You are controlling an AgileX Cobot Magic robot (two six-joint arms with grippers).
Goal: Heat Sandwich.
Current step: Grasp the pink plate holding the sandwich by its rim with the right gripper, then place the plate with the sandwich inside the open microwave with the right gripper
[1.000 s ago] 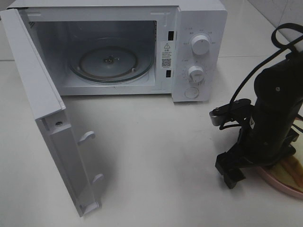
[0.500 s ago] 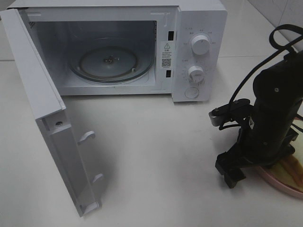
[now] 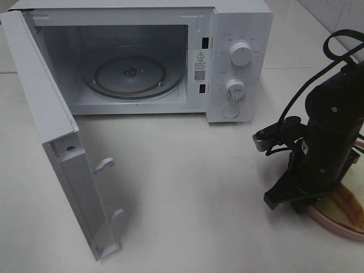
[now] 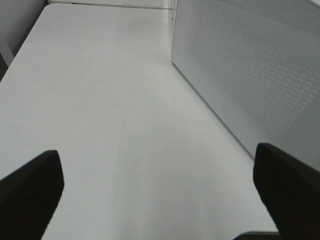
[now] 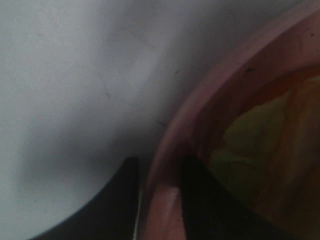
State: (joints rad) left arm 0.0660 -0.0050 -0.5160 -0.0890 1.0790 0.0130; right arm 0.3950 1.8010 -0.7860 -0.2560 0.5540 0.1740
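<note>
Close up, the right wrist view shows what the high view hides: the right gripper (image 5: 160,200) is closed on the rim of the pink plate (image 5: 165,160), with one dark finger (image 5: 120,200) outside the rim and the other inside. The sandwich (image 5: 265,150) lies on that plate just beyond the inner finger, its yellowish-green layer blurred. Only the left wrist view shows the left gripper (image 4: 160,195). Its fingers stand wide apart over bare white table (image 4: 100,100), beside the perforated side wall of the microwave (image 4: 250,75).

From the high camera, the right arm (image 3: 333,131) points steeply down at the near right, its lower end at the plate's left edge (image 3: 327,220). The sandwich (image 3: 350,202) is cut off by the frame edge. Farther back, the microwave door (image 3: 57,142) stands swung open and the glass turntable (image 3: 133,74) is exposed.
</note>
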